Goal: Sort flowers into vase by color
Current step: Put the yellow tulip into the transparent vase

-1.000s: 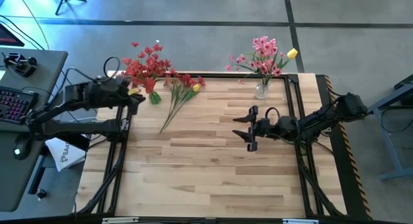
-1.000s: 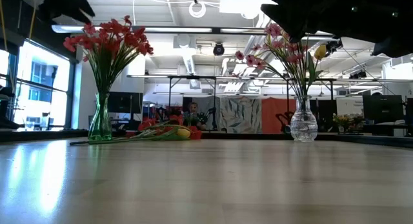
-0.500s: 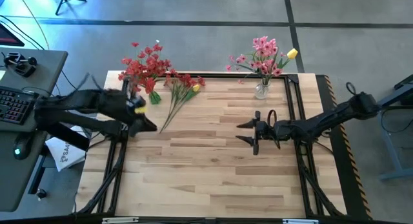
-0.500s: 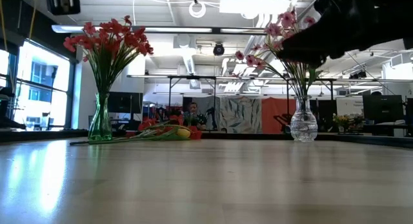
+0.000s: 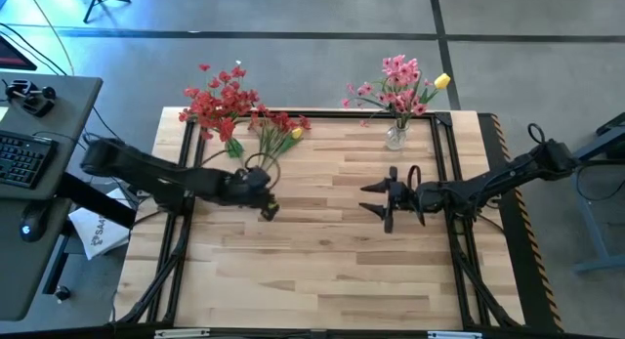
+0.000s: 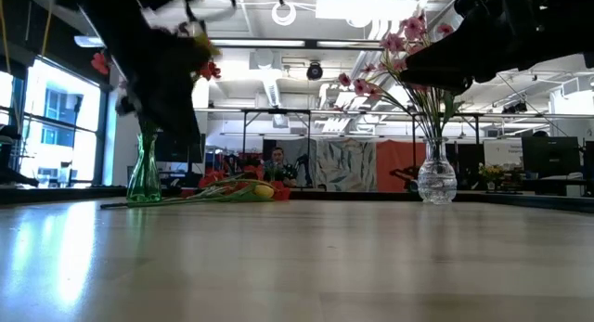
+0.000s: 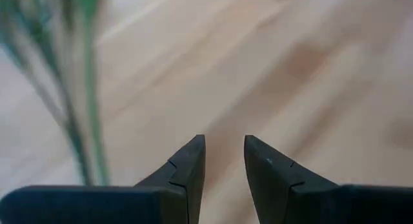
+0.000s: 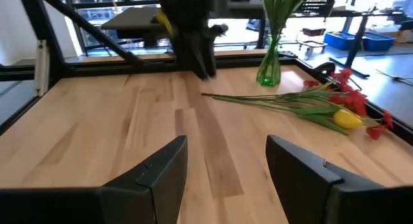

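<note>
Since the earlier frames the left arm has swung in from beside the green vase and now reaches over the tabletop, bringing the left claw [image 5: 266,204] down near the stem ends of the loose flowers. Seen from the left wrist, its two dark fingers [image 7: 187,169] stand a narrow gap apart with nothing between them, so this claw is released and empty; blurred green stems [image 7: 80,121] run just beside it, not inside the gap. That placement suits a pick at the thin stem end, where a narrow grip can close cleanly, rather than at the bulky blooms.

Outward from there, the loose bunch of red blossoms and one yellow bloom on long green stems [image 5: 269,144] lies flat, fanning toward the far edge. The green glass vase holding red sprays [image 6: 144,173] stands at the far left corner, close to the pile. The clear glass vase with pink sprays and a yellow bloom [image 5: 396,136] stands well apart at the far right.

The right claw [image 5: 383,199] hovers mid-table with its fingers spread and empty, facing the bunch across bare wood.

Room to move is generous over the near half of the light wooden tabletop [image 5: 322,271]; the tight spot is the far edge, where stems, vase and frame rail crowd together.
</note>
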